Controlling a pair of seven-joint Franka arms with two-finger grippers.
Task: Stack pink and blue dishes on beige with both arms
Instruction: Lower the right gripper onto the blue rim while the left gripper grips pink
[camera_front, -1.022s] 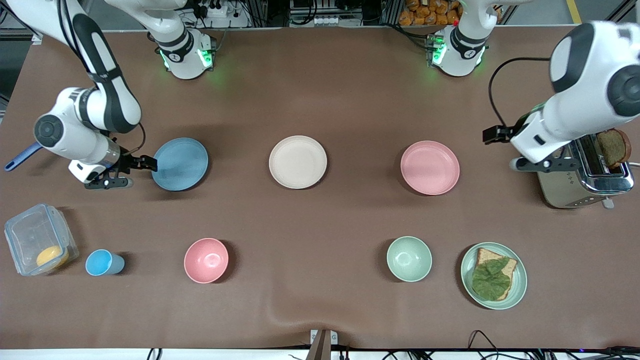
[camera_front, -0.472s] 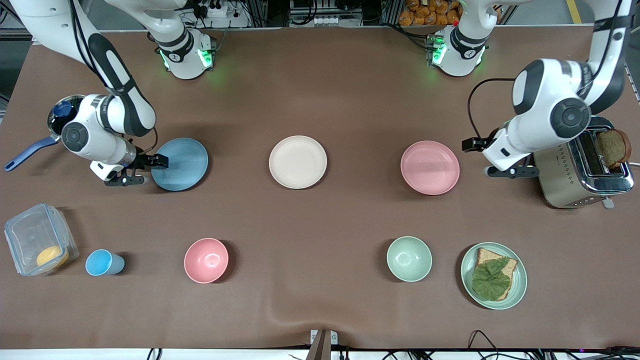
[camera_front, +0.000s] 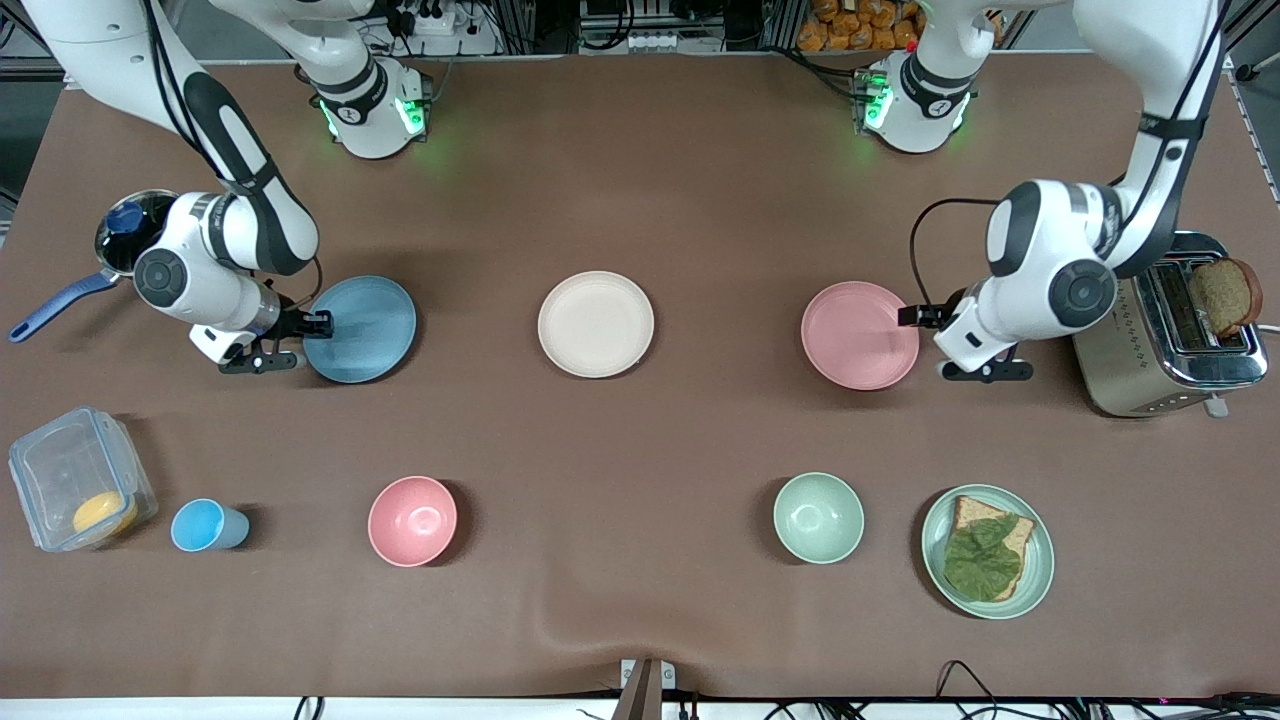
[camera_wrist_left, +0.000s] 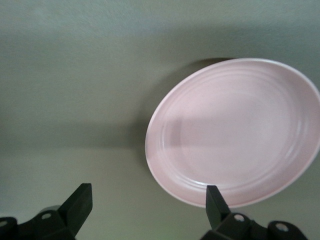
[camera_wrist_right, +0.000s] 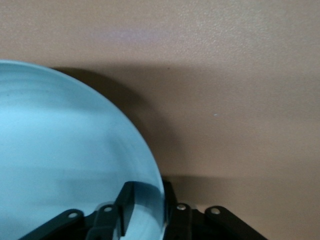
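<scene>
Pickup stage. Right gripper (camera_front: 318, 324) is closing on blue plate (camera_front: 360, 328) rim at its end; left gripper (camera_wrist_left: 145, 210) gapes beside pink plate (camera_front: 858, 334). Beige plate (camera_front: 596, 324) between, bare. Next, probably: left clamps, both lift.

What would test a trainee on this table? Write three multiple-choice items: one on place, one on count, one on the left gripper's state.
1. Which plate lies between the blue plate and the pink plate?
A beige plate
B green plate
C none
2. How many deep bowls are there?
A one
B two
C four
3. The left gripper is:
A shut on toast
B shut on a cup
C open at the pink plate's edge

Key: A, it sits midway in the row; B, pink bowl and green bowl; C, fingers spread wide.
</scene>
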